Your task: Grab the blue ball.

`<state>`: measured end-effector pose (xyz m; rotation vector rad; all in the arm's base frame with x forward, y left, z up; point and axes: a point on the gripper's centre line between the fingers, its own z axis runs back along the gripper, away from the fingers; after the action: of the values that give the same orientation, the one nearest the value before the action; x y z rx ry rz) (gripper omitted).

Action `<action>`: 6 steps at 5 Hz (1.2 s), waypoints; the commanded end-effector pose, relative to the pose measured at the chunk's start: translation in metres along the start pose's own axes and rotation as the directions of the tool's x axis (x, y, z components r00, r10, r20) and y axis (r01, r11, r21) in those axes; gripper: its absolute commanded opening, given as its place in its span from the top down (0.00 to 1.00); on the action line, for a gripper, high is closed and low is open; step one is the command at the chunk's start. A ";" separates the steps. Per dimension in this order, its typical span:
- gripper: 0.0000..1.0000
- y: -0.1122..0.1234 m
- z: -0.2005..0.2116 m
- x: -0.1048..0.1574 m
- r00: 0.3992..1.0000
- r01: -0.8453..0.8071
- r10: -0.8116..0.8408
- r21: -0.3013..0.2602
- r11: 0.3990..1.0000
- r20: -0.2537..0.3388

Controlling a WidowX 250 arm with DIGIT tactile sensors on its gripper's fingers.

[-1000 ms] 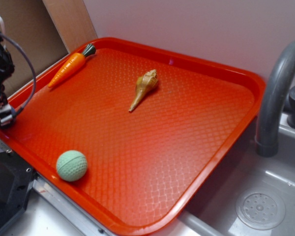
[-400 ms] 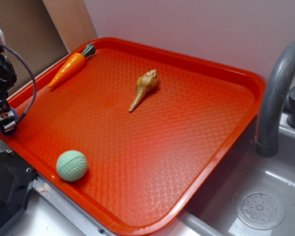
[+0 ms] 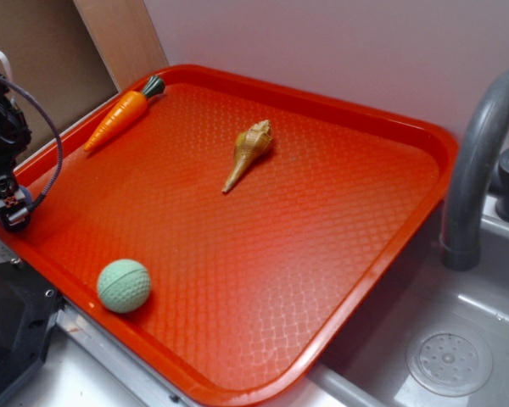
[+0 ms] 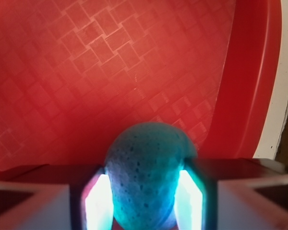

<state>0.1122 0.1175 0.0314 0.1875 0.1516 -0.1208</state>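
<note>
The blue ball [image 4: 146, 165], dimpled and pitted, fills the gap between my two lit fingers [image 4: 97, 199] in the wrist view, and its sides look squeezed by them. My gripper [image 4: 144, 194] is shut on it, just above the red tray [image 4: 86, 72] and close to the tray's raised rim [image 4: 249, 96]. In the exterior view the gripper [image 3: 10, 209] sits at the tray's far left edge, and the ball is hidden behind it there.
A pale green ball [image 3: 124, 286] lies near the tray's front left edge. A toy carrot [image 3: 119, 117] lies at the back left and a shell [image 3: 249, 151] near the middle. A grey faucet [image 3: 479, 161] and a sink [image 3: 448, 363] stand to the right.
The gripper has shifted slightly down and to the right along the tray's left edge. The other objects have not moved.
</note>
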 end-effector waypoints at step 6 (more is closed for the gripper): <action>1.00 -0.100 0.210 0.023 0.914 -0.301 0.350 -0.237 0.924 0.205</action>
<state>0.1544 -0.0231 0.2000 0.0065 -0.0799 0.1892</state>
